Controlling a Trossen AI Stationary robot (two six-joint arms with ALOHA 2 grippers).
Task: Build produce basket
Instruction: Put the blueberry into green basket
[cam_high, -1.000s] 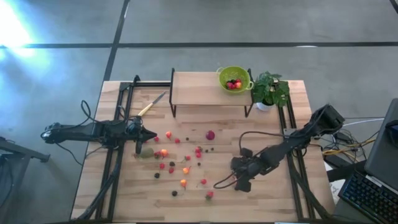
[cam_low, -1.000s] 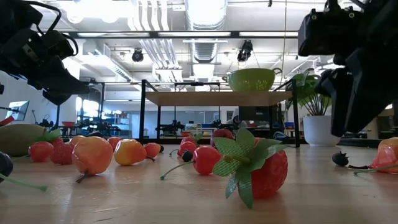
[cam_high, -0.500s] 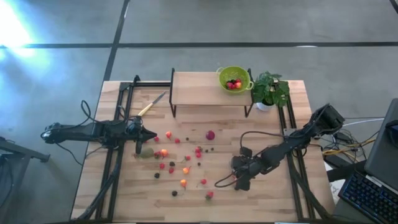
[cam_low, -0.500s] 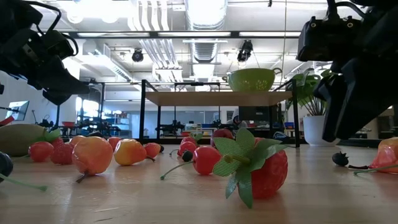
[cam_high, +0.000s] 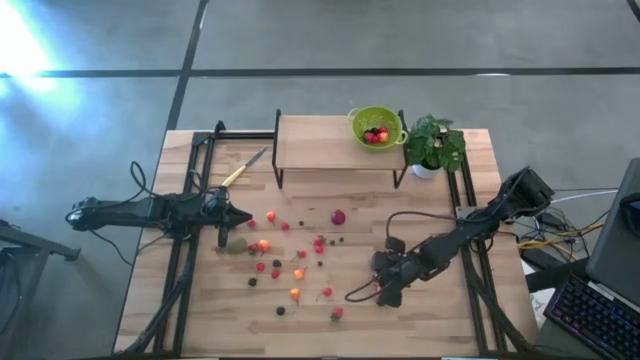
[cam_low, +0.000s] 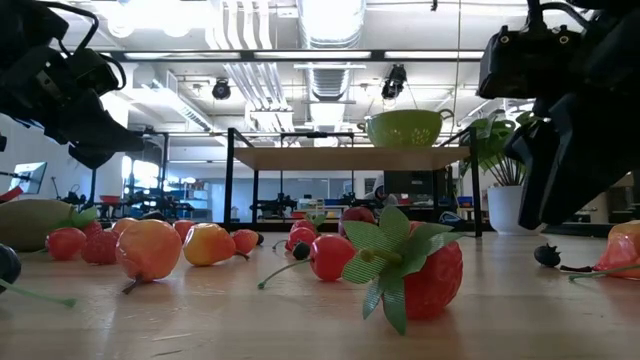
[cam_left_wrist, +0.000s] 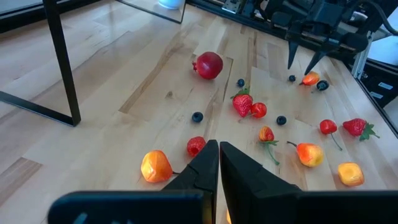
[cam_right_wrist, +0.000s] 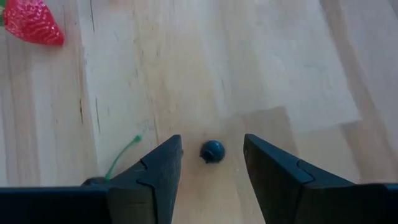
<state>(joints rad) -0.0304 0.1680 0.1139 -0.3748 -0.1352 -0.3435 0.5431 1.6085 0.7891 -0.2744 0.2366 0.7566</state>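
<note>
Produce basket (cam_high: 376, 126) unlabelled; right claw (cam_right_wrist: 211, 163) open astride blueberry (cam_right_wrist: 212, 151); left claw (cam_left_wrist: 218, 163) closed.

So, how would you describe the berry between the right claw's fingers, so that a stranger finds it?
Start at the right claw, low over the table's front right part. Between its open fingers lies one dark blueberry. Unlike the red strawberry nearby, it is tiny, round and blue-black.

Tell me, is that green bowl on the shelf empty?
No. The green bowl on the shelf already holds a few red and dark fruits, seen from above.
</note>
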